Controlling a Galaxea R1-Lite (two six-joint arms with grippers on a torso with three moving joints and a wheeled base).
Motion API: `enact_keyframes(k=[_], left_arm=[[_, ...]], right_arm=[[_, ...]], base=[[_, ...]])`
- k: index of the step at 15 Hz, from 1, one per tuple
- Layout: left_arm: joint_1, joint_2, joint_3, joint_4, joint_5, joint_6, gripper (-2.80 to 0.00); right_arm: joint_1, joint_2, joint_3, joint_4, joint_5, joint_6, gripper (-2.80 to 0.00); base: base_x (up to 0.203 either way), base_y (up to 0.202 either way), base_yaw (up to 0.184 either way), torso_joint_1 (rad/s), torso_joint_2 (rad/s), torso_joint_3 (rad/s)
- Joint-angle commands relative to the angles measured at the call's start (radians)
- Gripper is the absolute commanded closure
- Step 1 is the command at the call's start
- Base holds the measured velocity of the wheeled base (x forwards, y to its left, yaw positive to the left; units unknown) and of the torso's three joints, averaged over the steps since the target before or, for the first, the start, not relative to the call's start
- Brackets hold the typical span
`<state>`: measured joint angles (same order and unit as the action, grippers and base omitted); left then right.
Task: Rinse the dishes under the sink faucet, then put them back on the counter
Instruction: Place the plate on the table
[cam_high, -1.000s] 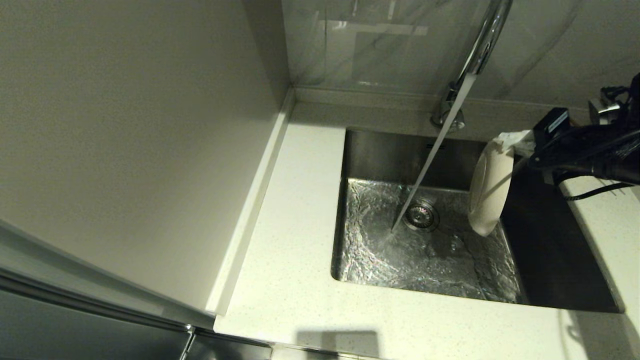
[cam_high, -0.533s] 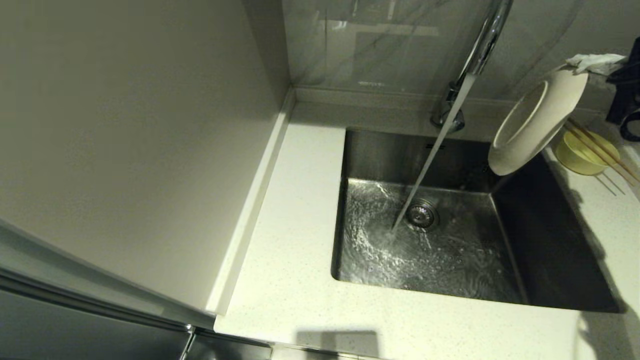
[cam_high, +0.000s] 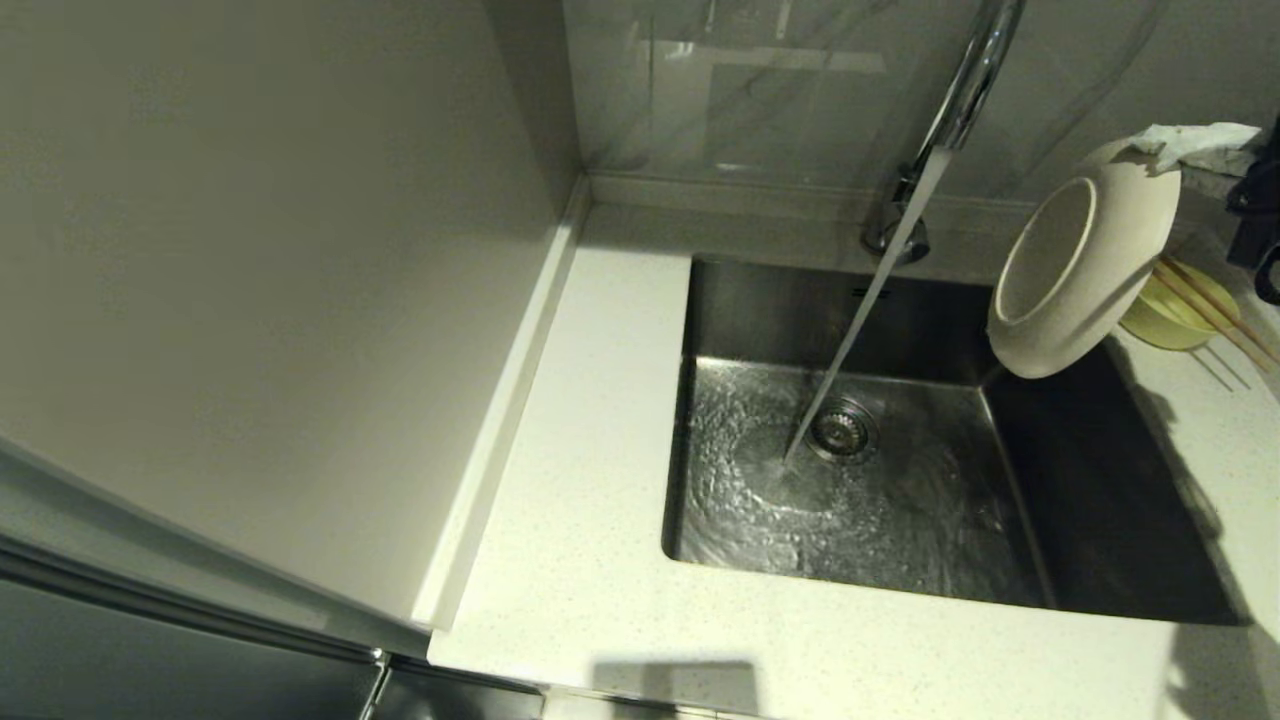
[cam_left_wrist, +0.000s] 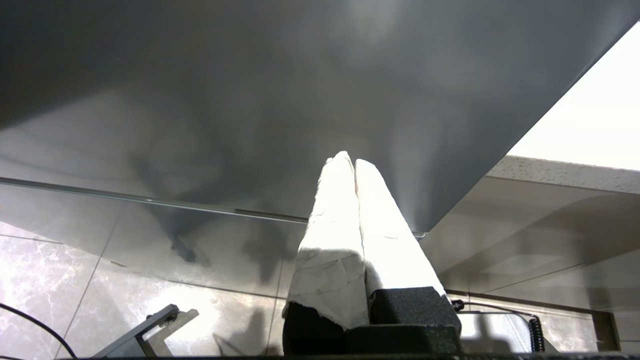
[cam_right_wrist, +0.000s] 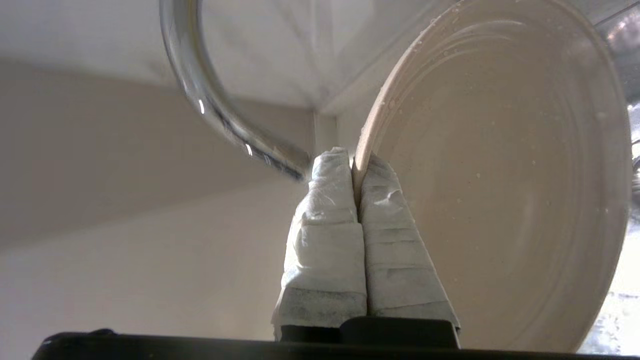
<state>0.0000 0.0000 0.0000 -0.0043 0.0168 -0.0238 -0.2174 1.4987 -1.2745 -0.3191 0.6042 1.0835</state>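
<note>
The right gripper (cam_right_wrist: 356, 172) clenches its jaws on the wet off-white round plate (cam_high: 1085, 265), held edge-on beside the square stainless-steel sink (cam_high: 860, 470). That thin rim grip may slip, dropping the plate onto the small yellow-green bowl (cam_high: 1165, 315). The left gripper (cam_left_wrist: 354, 167), clenched on nothing, hangs parked.

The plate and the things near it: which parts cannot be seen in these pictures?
- Bowl: head view, partly hidden behind the plate.
- Chopsticks: head view, far ends cut off by the picture's edge.
- Faucet: head view, top of its curve cut off.
- Right gripper: head view, partly cut off by the picture's edge; shut on the plate's rim.
</note>
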Motion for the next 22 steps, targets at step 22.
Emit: enact_keyframes(k=[22], left_arm=[[0.000, -0.002, 0.000, 0.000, 0.000, -0.001, 0.00]], right_arm=[[-0.249, 0.059, 0.160, 0.527, -0.319, -1.677, 0.00]], base=[[0.000, 0.000, 0.000, 0.000, 0.00, 0.000]])
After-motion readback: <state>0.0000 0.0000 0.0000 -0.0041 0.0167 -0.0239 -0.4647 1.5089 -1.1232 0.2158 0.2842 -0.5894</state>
